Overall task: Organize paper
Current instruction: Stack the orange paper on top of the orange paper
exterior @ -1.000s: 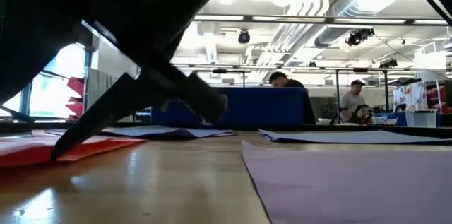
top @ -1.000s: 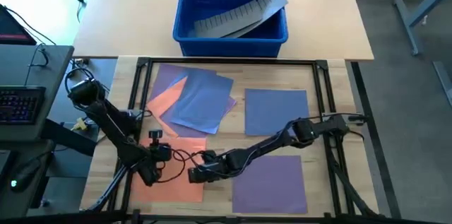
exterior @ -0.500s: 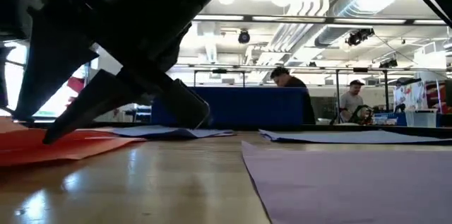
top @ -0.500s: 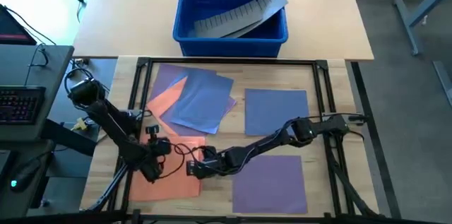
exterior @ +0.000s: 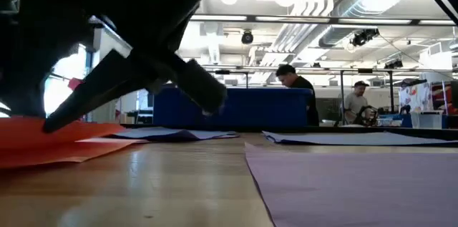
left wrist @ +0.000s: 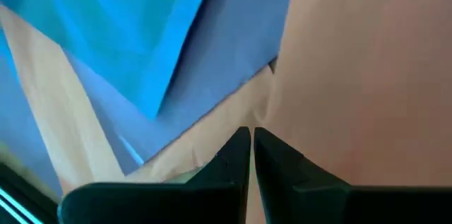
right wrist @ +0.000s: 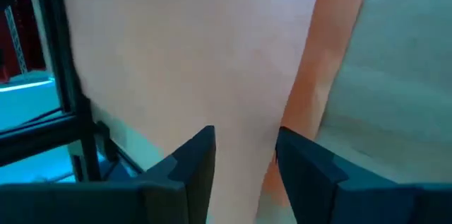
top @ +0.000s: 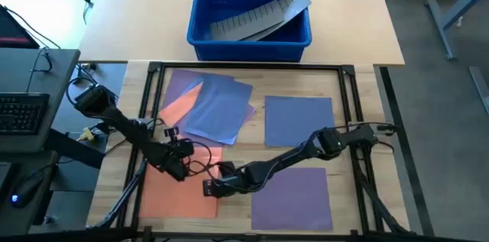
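An orange sheet of paper (top: pixel 177 196) lies at the near left of the table. Its far part is raised off the wood, as the low view shows (exterior: pixel 43 130). My left gripper (top: pixel 180 169) is shut on that raised part. My right gripper (top: pixel 208 188) is open at the sheet's right edge, low over it. A fanned pile of purple, blue and orange sheets (top: pixel 208 104) lies flat at the far left. A blue sheet (top: pixel 298 120) and a purple sheet (top: pixel 292 196) lie flat to the right. My left gripper pinches the orange sheet's edge (left wrist: pixel 263 111) between its two fingers. That edge runs straight into the slit between the fingertips. The held part is lifted, and the sheet's near part stays on the table. My right gripper has one fingertip (exterior: pixel 50 123) down on the orange sheet, coming slanting down from the table's right. The sheet (right wrist: pixel 176 54) lies flat beneath the open fingers.
A blue bin (top: pixel 200 28) holding a grey ridged strip (top: pixel 260 14) stands on the far table. A black frame (top: pixel 153 70) rims the work area. Bare wood (top: pixel 244 150) shows between the sheets. People sit in the room beyond.
My left gripper has moved toward the far edge and a little to the right. It has raised the orange sheet's far part, while the near part has stayed on the table. My right gripper has stayed at the sheet's right edge.
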{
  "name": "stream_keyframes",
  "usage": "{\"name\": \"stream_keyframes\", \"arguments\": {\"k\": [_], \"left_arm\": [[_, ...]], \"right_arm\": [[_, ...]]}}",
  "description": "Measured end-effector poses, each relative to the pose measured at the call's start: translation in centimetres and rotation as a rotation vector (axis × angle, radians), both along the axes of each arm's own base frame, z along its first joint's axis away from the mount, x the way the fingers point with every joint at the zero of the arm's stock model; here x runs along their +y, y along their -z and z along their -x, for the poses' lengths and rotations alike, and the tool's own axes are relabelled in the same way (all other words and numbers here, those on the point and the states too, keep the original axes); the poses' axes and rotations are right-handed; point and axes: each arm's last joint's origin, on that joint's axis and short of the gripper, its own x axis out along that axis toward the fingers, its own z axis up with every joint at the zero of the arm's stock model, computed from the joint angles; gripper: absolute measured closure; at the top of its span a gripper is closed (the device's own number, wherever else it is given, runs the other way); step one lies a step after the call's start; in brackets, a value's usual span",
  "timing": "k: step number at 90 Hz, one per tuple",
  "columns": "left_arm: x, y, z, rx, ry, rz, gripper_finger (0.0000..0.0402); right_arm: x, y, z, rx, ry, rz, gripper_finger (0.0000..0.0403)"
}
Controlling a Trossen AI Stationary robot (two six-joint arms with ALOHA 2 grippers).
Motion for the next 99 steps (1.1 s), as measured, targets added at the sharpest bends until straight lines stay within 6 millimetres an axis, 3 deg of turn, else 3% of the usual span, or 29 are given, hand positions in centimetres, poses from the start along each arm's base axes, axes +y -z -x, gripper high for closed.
{"name": "stream_keyframes", "arguments": {"k": [30, 42, 56, 76, 99], "left_arm": [[4.3, 2.6, 1.2, 0.09, -0.165, -0.078, 0.0402], [5.1, 3.7, 1.7, 0.107, -0.141, -0.058, 0.0401], [4.6, 3.1, 1.5, 0.144, -0.119, -0.015, 0.0401], [3.4, 1.9, 0.8, 0.118, -0.044, 0.181, 0.0401], [3.2, 1.9, 0.9, 0.111, -0.046, 0.183, 0.0401]], "right_arm": [[0.6, 0.0, 0.2, 0.003, -0.013, -0.002, 0.0265], [0.6, 0.0, 0.2, 0.003, -0.015, -0.004, 0.0264], [0.6, 0.0, 0.3, 0.005, -0.022, -0.01, 0.0264], [0.6, 0.0, 0.3, 0.004, -0.026, -0.006, 0.0264], [0.6, 0.0, 0.2, -0.003, -0.013, 0.011, 0.0264]]}}
